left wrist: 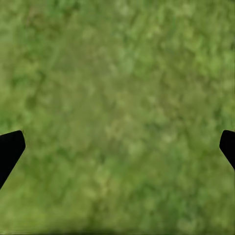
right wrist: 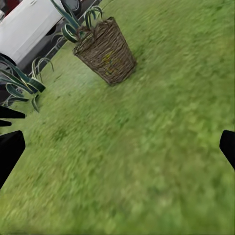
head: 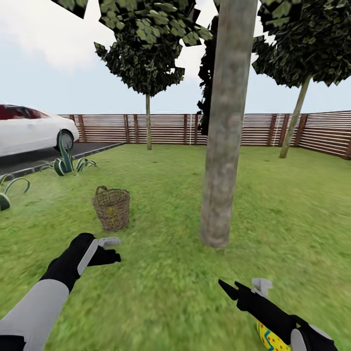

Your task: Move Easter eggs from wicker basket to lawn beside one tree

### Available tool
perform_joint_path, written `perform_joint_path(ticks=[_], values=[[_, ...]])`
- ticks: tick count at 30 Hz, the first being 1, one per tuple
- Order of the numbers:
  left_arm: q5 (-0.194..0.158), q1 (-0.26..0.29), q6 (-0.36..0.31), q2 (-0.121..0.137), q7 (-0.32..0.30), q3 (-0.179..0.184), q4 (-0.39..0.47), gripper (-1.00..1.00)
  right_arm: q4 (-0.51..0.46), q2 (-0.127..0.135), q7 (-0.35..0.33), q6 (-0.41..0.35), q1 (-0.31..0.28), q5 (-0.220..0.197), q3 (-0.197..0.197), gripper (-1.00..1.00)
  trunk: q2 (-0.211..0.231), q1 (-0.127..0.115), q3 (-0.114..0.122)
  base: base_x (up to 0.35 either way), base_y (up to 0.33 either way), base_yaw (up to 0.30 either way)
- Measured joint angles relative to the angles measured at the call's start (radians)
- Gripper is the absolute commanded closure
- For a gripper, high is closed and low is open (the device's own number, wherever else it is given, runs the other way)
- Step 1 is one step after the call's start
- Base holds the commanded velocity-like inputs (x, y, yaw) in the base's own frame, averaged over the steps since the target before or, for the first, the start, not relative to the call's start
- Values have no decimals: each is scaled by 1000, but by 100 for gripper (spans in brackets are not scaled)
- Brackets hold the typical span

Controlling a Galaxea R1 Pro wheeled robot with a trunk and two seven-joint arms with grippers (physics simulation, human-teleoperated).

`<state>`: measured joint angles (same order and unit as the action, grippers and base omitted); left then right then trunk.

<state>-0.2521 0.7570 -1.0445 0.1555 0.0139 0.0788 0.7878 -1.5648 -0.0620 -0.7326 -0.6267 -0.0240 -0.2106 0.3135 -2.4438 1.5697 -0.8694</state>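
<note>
Wicker basket [head: 111, 208] stood upright on lawn [head: 161, 287], left of thick tree [head: 225, 126] trunk, yellow showing through weave. One Easter egg [head: 271, 338], yellow with blue zigzag, lay on grass beneath right arm. Left pincer [head: 113, 249] hovered over grass near basket, spread wide, holding nothing. Right pincer [head: 240, 289] likewise wide apart, empty. White car [head: 29, 129] beyond fence [head: 161, 128]

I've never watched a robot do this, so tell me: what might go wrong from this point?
An egg lies on the lawn right under the right arm; a careless move could knock it rolling away from the tree. Yellow shows through the wicker basket, so eggs likely remain, and its light, open weave could tip when the open left gripper reaches in.
</note>
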Motion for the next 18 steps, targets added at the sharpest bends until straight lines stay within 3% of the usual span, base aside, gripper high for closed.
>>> perform_joint_path(ticks=[18], values=[[-1,0,0,-2,0,3,0,-100,1,0,4,1,0,-1,-1,-100,126,-69,56,0,0,280]])
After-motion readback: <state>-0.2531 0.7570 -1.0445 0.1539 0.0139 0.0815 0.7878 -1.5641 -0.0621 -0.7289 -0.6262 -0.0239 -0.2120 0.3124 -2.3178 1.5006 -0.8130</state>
